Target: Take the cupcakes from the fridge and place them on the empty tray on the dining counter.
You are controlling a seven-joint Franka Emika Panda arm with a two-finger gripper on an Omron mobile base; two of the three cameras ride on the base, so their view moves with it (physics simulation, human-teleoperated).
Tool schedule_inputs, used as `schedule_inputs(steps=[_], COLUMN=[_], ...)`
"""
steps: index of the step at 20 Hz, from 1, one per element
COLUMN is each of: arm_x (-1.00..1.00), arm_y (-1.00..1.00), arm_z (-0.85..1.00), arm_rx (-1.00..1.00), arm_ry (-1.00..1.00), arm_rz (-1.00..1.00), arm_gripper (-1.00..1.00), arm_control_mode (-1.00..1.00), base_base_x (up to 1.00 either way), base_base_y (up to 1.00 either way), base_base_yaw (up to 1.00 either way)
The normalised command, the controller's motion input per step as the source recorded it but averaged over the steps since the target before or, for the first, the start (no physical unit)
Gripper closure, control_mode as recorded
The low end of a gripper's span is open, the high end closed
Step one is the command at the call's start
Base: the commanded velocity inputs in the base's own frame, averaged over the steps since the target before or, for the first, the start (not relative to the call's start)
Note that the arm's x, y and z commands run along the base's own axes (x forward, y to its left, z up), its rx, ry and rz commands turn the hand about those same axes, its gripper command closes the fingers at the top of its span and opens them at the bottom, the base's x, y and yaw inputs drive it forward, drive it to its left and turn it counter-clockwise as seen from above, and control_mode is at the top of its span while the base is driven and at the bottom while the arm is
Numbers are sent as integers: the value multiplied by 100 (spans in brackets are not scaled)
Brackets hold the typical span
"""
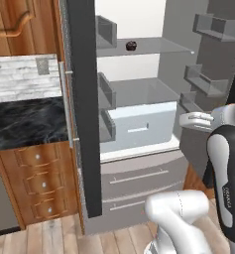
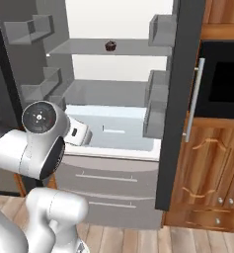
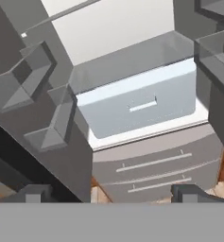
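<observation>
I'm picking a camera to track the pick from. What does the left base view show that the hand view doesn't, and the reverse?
Left base view alone: a dark chocolate cupcake on the fridge's upper glass shelf, and a black marble countertop beside the left door. Hand view alone: the open gripper with its two fingertips at the bottom. Both: the open fridge with its pale crisper bin and two lower drawers.

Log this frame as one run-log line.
fridge: doors open | chocolate cupcake: upper shelf, untouched | gripper: open, empty, below shelf level
</observation>
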Motion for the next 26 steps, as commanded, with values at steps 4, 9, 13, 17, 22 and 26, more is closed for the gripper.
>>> schedule_inputs(steps=[4, 9, 13, 17, 22, 26], arm_x=[0, 0, 0, 0, 0, 0], arm_y=[0, 0, 0, 0, 0, 0], arm_z=[0, 0, 0, 0, 0, 0], arm_rx=[0, 0, 0, 0, 0, 0], arm_ry=[0, 0, 0, 0, 0, 0], arm_rz=[0, 0, 0, 0, 0, 0], arm_gripper=[-100, -100, -100, -100, -100, -100], arm_control_mode=[100, 100, 100, 100, 100, 100], base_base_x=[74, 76, 100, 100, 91, 4], base_base_y=[7, -60, -2, 39, 2, 0], base_base_yaw=[9, 9, 7, 0, 0, 0])
